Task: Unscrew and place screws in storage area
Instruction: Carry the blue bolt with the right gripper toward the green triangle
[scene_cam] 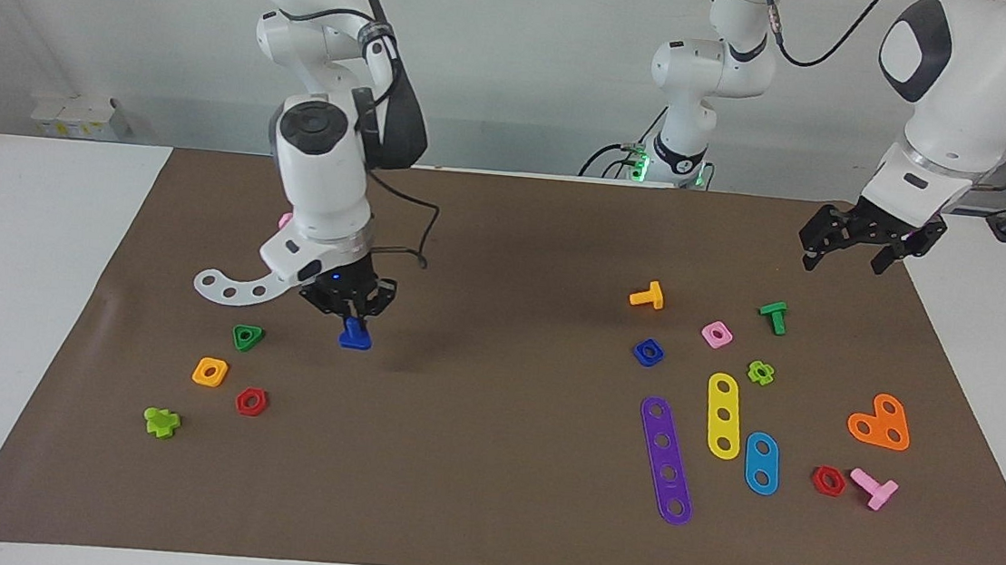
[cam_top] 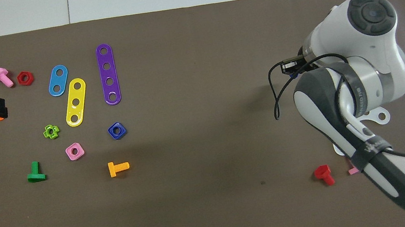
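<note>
My right gripper [scene_cam: 354, 317] is shut on the stem of the dark-blue bolt [scene_cam: 355, 336] and holds it stem up, low over the brown mat [scene_cam: 484, 499] toward the right arm's end. In the overhead view the right arm hides both. The matching blue nut [scene_cam: 648, 352] lies loose on the mat toward the left arm's end, beside the orange bolt [scene_cam: 647, 296]; it also shows in the overhead view [cam_top: 117, 130]. My left gripper [scene_cam: 847, 256] is open and empty, raised over the mat's corner near the orange heart plate [scene_cam: 880, 422].
Beside the held bolt lie a white curved strip [scene_cam: 234, 286], a green triangular nut [scene_cam: 248, 337], an orange nut [scene_cam: 210, 372], a red nut [scene_cam: 251, 402] and a lime bolt [scene_cam: 162, 421]. Purple [scene_cam: 666, 459], yellow [scene_cam: 724, 415] and light-blue [scene_cam: 761, 463] strips lie near the blue nut.
</note>
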Tool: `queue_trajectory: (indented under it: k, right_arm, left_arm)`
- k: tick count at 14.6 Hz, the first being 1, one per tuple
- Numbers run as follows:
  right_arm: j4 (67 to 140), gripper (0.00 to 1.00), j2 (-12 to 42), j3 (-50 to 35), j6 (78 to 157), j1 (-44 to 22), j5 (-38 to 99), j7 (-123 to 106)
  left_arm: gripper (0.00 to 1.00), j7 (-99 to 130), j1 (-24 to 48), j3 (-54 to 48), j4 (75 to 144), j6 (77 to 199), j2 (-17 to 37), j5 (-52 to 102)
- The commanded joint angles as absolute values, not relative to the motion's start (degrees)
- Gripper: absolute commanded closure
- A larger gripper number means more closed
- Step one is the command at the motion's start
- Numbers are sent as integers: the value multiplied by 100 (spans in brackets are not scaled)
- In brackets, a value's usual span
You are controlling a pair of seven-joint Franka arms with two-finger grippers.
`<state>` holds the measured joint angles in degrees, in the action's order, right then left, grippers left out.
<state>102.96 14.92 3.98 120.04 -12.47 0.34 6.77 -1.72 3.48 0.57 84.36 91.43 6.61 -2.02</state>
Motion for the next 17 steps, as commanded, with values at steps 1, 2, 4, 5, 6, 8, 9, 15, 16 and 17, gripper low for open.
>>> queue_trajectory:
  k: [1,2,4,5,6,8,9,15,16,17]
  right_arm:
    - [11168,100,1108,299,12435,-749,360,-6]
    - [11458,100,1012,299,12645,-573,369,-261]
    - [11776,100,984,299,12980,-457,413,-387]
    - [11882,100,1019,299,13173,-457,526,-395]
    - [11961,100,1046,299,13366,-474,623,-396]
    - [11988,100,1107,299,13447,-466,633,-439]
    - [12023,100,1142,299,13456,-457,633,-518]
    - [12068,0,1195,299,13720,-466,633,-493]
    - [11902,0,1161,308,13676,-492,624,-405]
    - [11752,0,1082,316,13580,-527,615,-256]
  left_arm:
    - [0,-228,404,88,8613,9185,527,-255]
    - [0,-237,413,88,8613,9124,527,-211]
    - [0,-307,334,105,8797,9245,431,121]
    - [0,-395,299,149,8920,9377,405,201]
    - [0,-439,281,158,9025,9474,335,202]
    - [0,-466,255,176,9035,9518,334,202]
    - [0,-457,203,176,9035,9501,334,202]
    - [0,-439,193,176,8965,9299,343,193]
    - [0,-439,185,176,8991,9342,334,185]
    - [0,-439,167,193,8991,9360,334,185]
